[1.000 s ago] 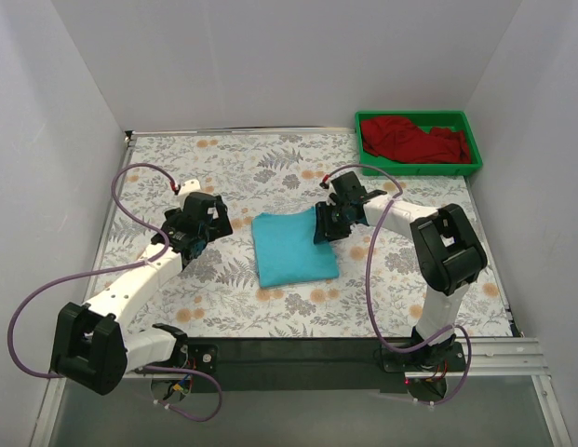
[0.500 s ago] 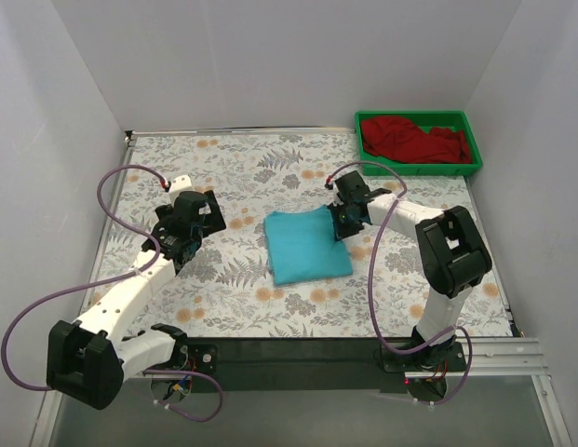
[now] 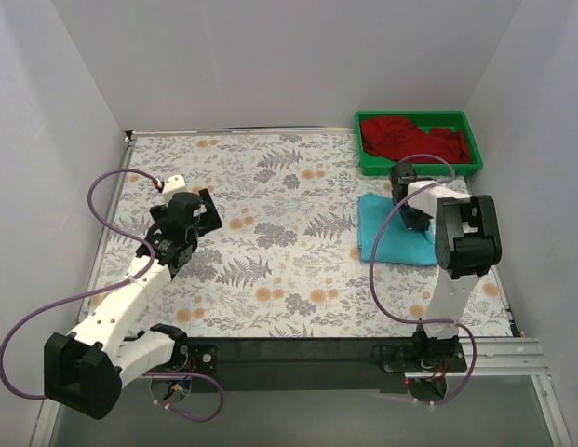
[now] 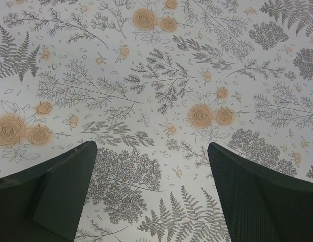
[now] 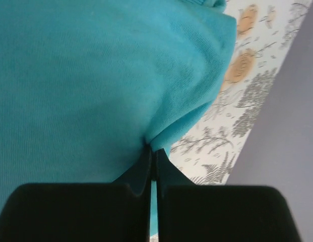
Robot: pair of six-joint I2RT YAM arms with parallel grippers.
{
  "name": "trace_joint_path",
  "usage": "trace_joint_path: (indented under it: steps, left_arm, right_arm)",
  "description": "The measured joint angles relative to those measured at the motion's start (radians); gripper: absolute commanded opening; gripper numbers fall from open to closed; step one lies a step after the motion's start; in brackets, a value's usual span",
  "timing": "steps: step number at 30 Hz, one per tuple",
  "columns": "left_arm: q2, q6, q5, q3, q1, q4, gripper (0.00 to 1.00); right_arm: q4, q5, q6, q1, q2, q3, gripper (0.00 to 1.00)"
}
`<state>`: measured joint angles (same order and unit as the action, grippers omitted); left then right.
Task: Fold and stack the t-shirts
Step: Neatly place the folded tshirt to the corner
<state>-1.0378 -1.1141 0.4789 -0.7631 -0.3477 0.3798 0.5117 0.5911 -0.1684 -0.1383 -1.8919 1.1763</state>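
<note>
The left gripper hangs over the floral-print table covering, jaws wide apart and empty. The right wrist view shows the right gripper pinched together on a fold of the folded turquoise-blue cloth t-shirt, which lies at the table's right side. Beyond it, the crumpled dark red cloth t-shirt sits in the green rectangular plastic tray.

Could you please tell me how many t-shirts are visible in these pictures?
2. The folded turquoise shirt lies right of centre, pinched by the right gripper; the crumpled dark red shirt fills the green tray behind it. More may hide underneath.
</note>
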Motion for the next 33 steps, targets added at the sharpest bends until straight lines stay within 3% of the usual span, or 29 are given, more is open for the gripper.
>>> trace_joint_path:
  steps: [7,20,23,24,27,33]
  left_arm:
    - [-0.003,0.0,0.0,0.005,0.0,0.0,0.85]
    - [-0.103,0.0,0.001,0.005,0.002,0.002,0.85]
    - [-0.117,0.0,0.001,0.005,0.002,0.003,0.85]
    - [-0.118,0.0,0.001,0.005,0.002,0.003,0.85]
    - [-0.118,0.0,0.001,0.005,0.002,0.003,0.85]
    - [-0.116,0.0,-0.003,0.005,0.002,0.003,0.86]
  right_arm:
    - [-0.005,0.128,-0.086,0.104,-0.128,0.129,0.01]
    - [-0.023,0.159,-0.145,0.293,-0.232,0.373,0.01]
    - [-0.024,0.158,-0.138,0.314,-0.249,0.381,0.14]
    - [-0.023,0.158,-0.134,0.318,-0.253,0.381,0.25]
    - [-0.02,0.164,-0.114,0.32,-0.256,0.381,0.44]
    - [0.01,0.171,-0.031,0.317,-0.217,0.379,0.58]
